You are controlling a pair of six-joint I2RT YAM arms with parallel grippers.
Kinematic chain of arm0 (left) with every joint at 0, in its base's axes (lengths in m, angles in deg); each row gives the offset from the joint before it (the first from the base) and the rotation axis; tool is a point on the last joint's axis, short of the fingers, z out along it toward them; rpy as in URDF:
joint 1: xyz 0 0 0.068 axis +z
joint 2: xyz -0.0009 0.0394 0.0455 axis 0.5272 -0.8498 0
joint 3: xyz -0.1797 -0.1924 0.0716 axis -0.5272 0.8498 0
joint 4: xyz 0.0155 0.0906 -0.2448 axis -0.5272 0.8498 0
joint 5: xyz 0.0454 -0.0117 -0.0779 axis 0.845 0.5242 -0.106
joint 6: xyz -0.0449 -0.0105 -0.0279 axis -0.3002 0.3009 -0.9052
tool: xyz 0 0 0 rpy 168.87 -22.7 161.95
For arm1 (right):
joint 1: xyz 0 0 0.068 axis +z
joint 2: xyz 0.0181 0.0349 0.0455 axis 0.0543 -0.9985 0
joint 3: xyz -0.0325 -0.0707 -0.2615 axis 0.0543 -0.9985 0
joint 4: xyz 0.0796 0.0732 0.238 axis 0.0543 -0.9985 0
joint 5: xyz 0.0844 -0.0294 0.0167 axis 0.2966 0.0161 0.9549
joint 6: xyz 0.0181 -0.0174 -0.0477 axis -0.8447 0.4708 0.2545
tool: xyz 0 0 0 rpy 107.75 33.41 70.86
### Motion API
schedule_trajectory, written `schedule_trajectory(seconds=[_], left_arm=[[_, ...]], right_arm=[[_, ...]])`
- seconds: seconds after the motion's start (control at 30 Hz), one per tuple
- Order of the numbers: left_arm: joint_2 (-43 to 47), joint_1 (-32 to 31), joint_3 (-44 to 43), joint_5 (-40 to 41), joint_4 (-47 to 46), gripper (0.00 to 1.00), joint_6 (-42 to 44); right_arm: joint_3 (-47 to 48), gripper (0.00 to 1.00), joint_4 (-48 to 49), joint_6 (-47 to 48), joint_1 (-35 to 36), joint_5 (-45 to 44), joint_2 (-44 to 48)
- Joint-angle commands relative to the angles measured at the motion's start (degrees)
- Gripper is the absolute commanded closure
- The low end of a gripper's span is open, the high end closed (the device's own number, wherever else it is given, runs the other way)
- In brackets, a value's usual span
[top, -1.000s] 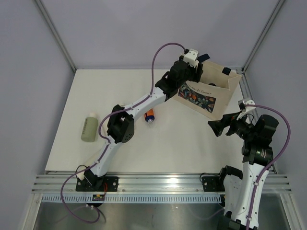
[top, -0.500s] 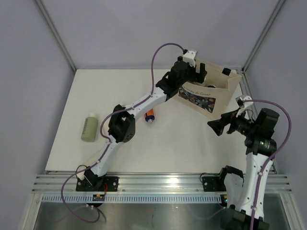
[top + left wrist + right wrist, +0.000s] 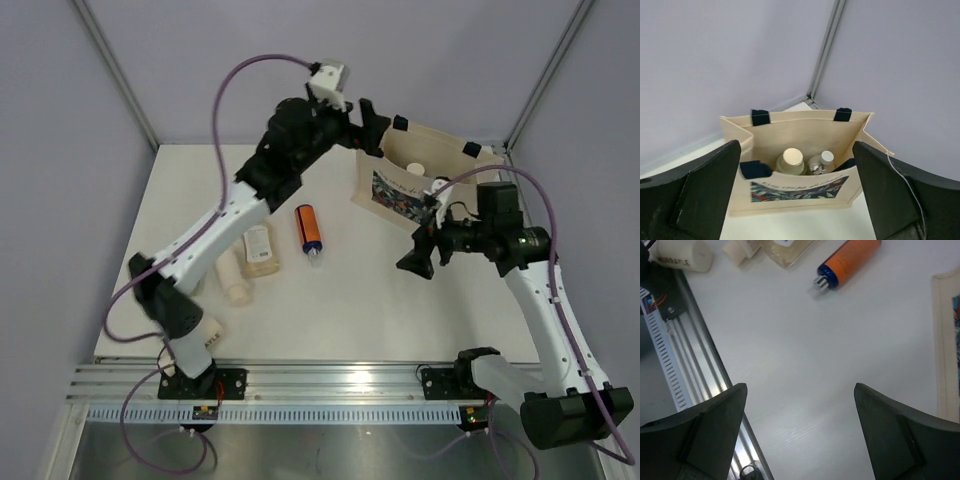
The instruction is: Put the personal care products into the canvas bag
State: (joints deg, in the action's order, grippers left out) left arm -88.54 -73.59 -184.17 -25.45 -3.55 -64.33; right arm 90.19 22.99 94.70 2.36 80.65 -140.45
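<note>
Currently the orange tube (image 3: 308,228) lies flat on the bench (image 3: 350,310), its long axis running far to near and its blue cap toward the near edge. A flat yellowish bottle (image 3: 260,248) and a cream tube (image 3: 232,280) lie to its left. The canvas bag (image 3: 400,192) stands upright at far right, with two white-capped bottles (image 3: 790,160) upright inside. The left gripper (image 3: 378,128) and right gripper (image 3: 414,256) are both spread wide and empty.
</note>
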Motion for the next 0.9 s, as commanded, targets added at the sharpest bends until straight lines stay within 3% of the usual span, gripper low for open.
schedule_trajectory(seconds=[0.0, 0.07, 0.1, 0.17, 0.23, 0.43, 0.67, 0.87], left_arm=[[17.19, 2.49, 10.92, 0.37, 5.12, 0.01, 6.32], [24.16, 4.24, 18.68, 4.47, 7.42, 0.01, 7.03], [31.68, 4.95, 23.07, 5.47, 8.04, 0.01, 6.34], [39.28, 6.62, 36.25, 7.57, 8.92, 0.01, 4.76], [50.01, 7.06, 48.09, 9.68, 10.24, 0.01, 1.86], [72.84, 7.15, 67.55, 16.81, 24.18, 0.01, -11.14], [86.94, 7.24, 75.23, 22.78, 32.30, 0.01, -20.82], [85.46, 7.24, 74.88, 22.88, 34.85, 0.01, -20.03]], right_arm=[[4.52, 0.05, 3.03, -3.38, 8.48, -11.76, -5.97], [5.67, 0.07, 6.10, -7.50, 15.74, -18.35, -11.14], [6.89, 0.06, 7.16, -8.39, 18.14, -24.56, -13.09], [9.43, 0.06, 10.58, -12.51, 24.72, -29.95, -19.94], [12.34, 0.04, 14.79, -19.86, 27.91, -36.12, -27.91], [25.60, 0.01, 26.14, -39.22, 35.13, -49.22, -47.95], [49.76, 0.01, 19.74, -47.06, 35.39, -56.26, -69.87], [52.17, 0.01, 18.42, -49.88, 35.66, -56.87, -75.77]])
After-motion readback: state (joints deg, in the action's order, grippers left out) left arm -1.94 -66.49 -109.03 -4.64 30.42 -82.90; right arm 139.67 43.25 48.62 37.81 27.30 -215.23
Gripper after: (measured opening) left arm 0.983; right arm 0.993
